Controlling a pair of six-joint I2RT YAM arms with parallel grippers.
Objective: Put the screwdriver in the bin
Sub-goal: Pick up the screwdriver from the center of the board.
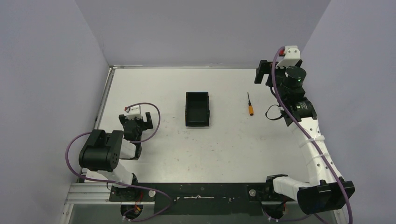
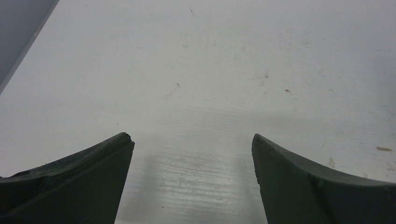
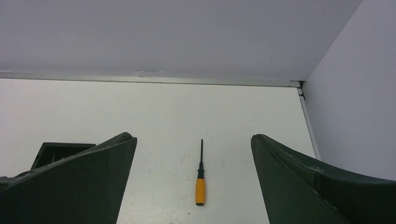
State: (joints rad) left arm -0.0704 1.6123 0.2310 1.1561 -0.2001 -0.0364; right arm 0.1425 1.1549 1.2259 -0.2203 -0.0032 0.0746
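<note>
The screwdriver (image 1: 251,105), with an orange handle and a thin dark shaft, lies on the white table right of the bin (image 1: 197,123). The bin is a black open-top tray in the middle of the table and nothing shows inside it. My right gripper (image 1: 261,72) is open and empty, held high over the table's far right. In the right wrist view the screwdriver (image 3: 200,184) lies between my open fingers (image 3: 194,137), handle nearest, and a corner of the bin (image 3: 56,150) shows at the left. My left gripper (image 1: 136,120) is open and empty, low over bare table (image 2: 193,140), left of the bin.
Pale walls close the table in at the left, back and right. A metal edge strip (image 1: 105,100) runs along the left side and the back. The arm bases and cables (image 1: 196,198) sit at the near edge.
</note>
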